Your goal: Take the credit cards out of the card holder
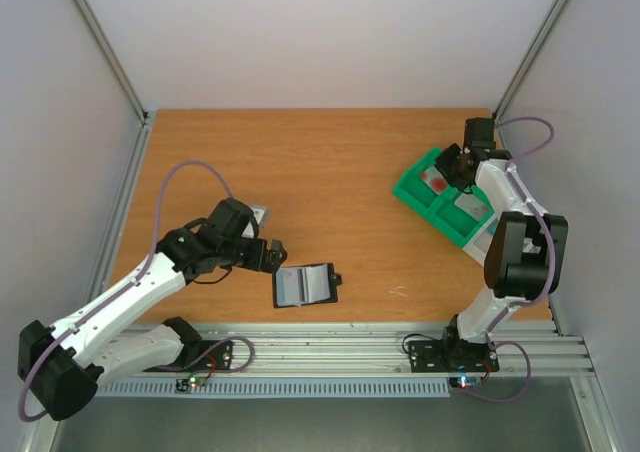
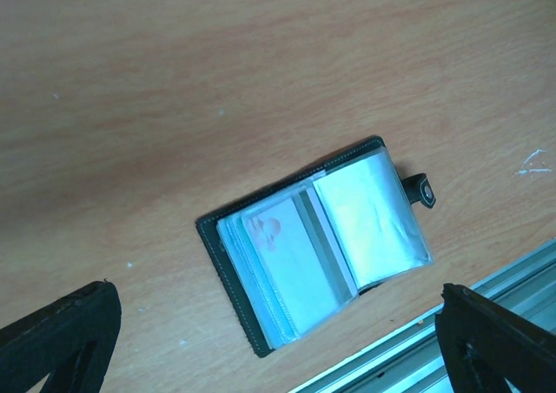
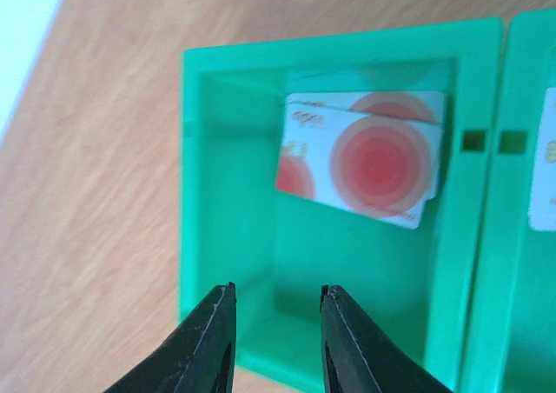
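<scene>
Nearest the lens, the right gripper is seen with its black fingers a little parted and nothing held between them. Below it a white card with red rings lies loose in a compartment of the green tray, well apart from the card holder and off to its right. The left gripper is spread wide and empty, poised above the card holder, which lies unfolded on the table with its snap tab turned outward. At least one of the credit cards can be made out inside, pale with a faint red mark and a grey stripe, tucked under clear sleeves. Several slips may be expected from here. A sleeve could be pinched along with the card, so that the whole holder is lifted. If the holder is not pinned, it could be dragged by a one-handed pull toward the metal rail just beside it. The glossy plastic could also be lost from the fingers, or two cards drawn out together.
</scene>
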